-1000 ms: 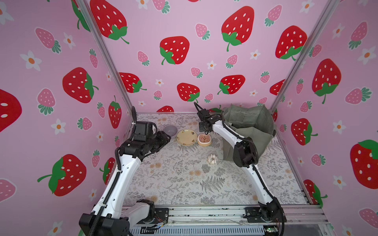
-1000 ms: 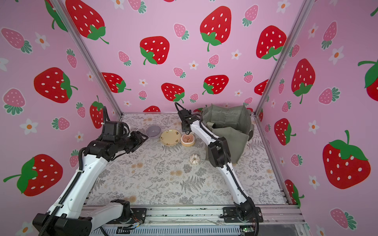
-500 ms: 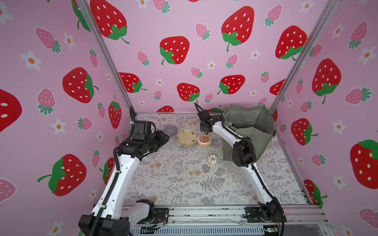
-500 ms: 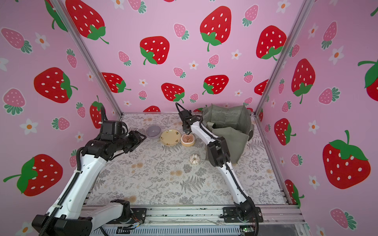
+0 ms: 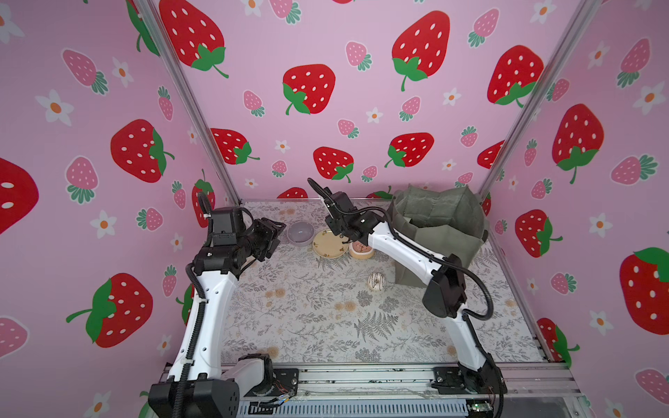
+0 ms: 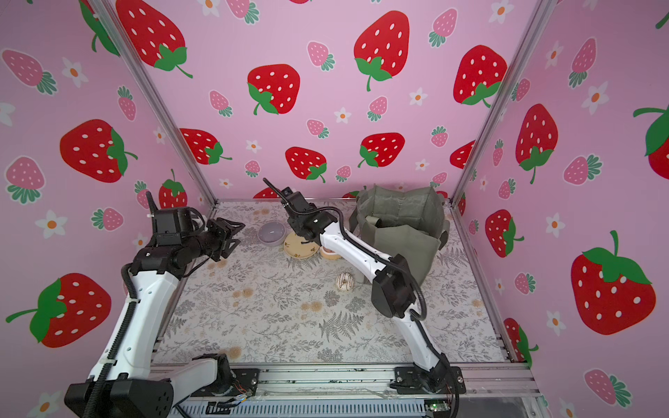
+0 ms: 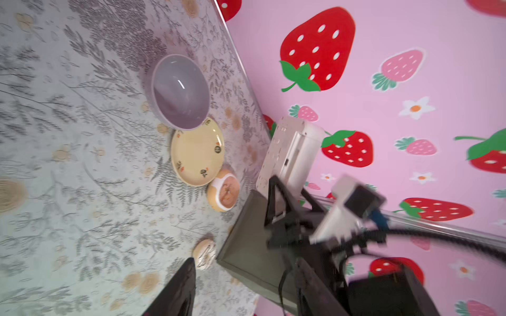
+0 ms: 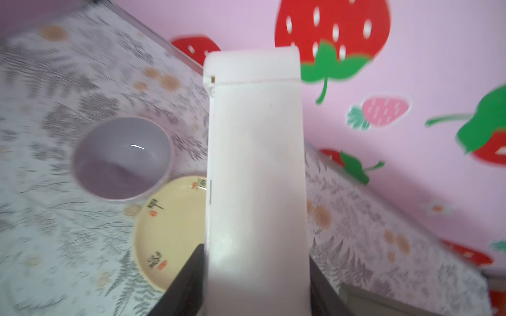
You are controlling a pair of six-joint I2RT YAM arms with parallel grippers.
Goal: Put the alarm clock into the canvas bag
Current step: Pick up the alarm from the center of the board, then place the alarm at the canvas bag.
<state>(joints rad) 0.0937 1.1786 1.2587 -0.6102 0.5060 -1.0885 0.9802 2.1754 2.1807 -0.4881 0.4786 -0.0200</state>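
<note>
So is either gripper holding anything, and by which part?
The right gripper holds the white alarm clock by one end, jaws on opposite sides. The left gripper is open, empty.

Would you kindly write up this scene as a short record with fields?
right gripper: closed on the alarm clock, lifted off the table near the plate
left gripper: open, empty, raised beside the bowl
canvas bag: upright, mouth open, back right corner; clock not yet inside
other items: cup next to the plate, doughnut to the left of the bag
</note>
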